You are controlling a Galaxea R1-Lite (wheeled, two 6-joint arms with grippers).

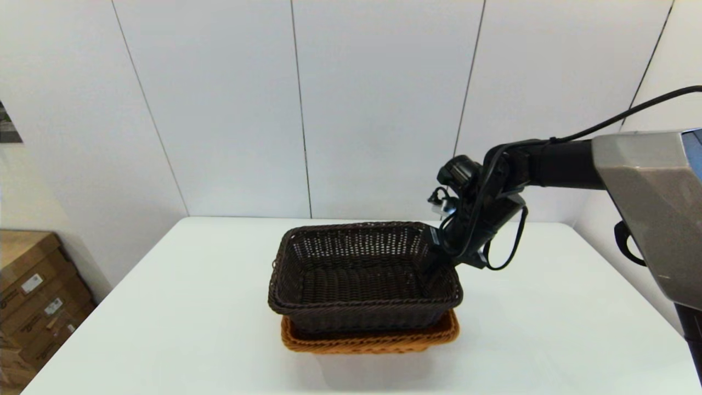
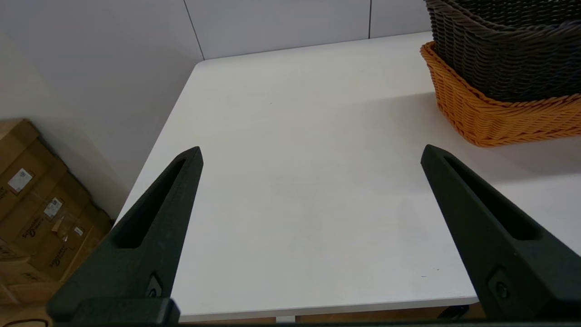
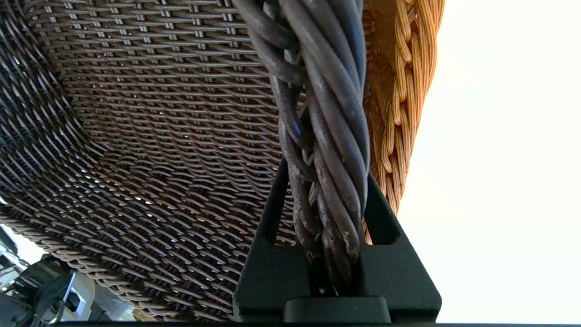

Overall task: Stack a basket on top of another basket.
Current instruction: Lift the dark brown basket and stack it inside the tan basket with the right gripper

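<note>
The dark brown basket (image 1: 364, 274) sits nested in the orange-tan basket (image 1: 368, 339), which rests on the white table (image 1: 164, 307). The right gripper (image 3: 327, 213) is clamped on the dark basket's braided rim at its right side, the strands pinched between both fingers. Risk: if the jaws part unevenly or the arm lifts before release, the rim could snag and drag the dark basket askew or tip the pair. The left gripper (image 2: 311, 156) hovers left of the baskets, spread wide, empty. Cardboard boxes (image 1: 33, 296) stand beyond the table, well apart; nothing obstructs withdrawal.
</note>
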